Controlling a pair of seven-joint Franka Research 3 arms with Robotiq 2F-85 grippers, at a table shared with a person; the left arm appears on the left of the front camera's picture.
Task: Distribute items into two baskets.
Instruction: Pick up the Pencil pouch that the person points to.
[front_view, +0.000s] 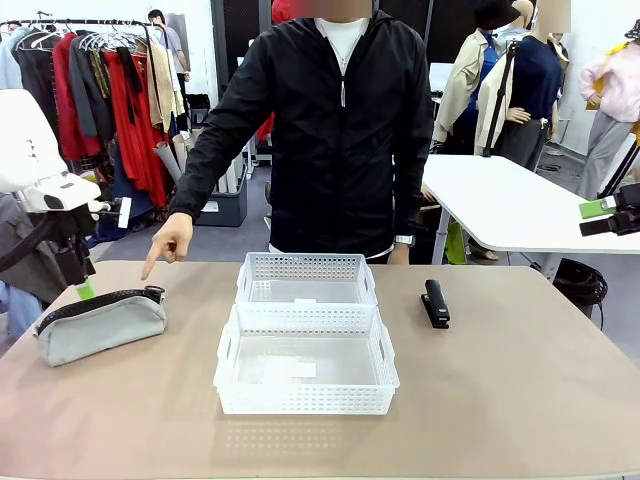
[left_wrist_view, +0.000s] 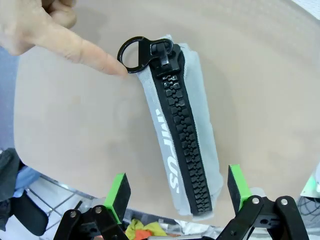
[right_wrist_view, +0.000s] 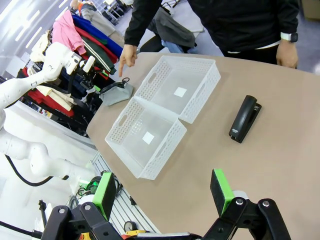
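1. Left gripper (left_wrist_view: 176, 189): jaws wide, nothing held. It hangs over one end of the grey zip bag (left_wrist_view: 197, 107), with a green pad on either side of that end. Can't tell if they touch.
2. The bag lies flat on the left side of the table (front_view: 500, 400). Chunky black zip on top, white lettering alongside it, ring pull (left_wrist_view: 134, 54) at the end away from the gripper.
3. The person's hand (left_wrist_view: 40, 27) points down with the index finger, tip just beside the ring pull.
4. Right gripper (right_wrist_view: 162, 192): jaws wide, empty, up over the table's edge, well apart from the items.
5. The black stapler (right_wrist_view: 244, 119) lies on the table right of the far basket (front_view: 305, 265), near it but not touching.
6. The near basket (front_view: 305, 400) sits mid-table, its long side against the far basket. Both are white lattice, each with a white label on the floor.
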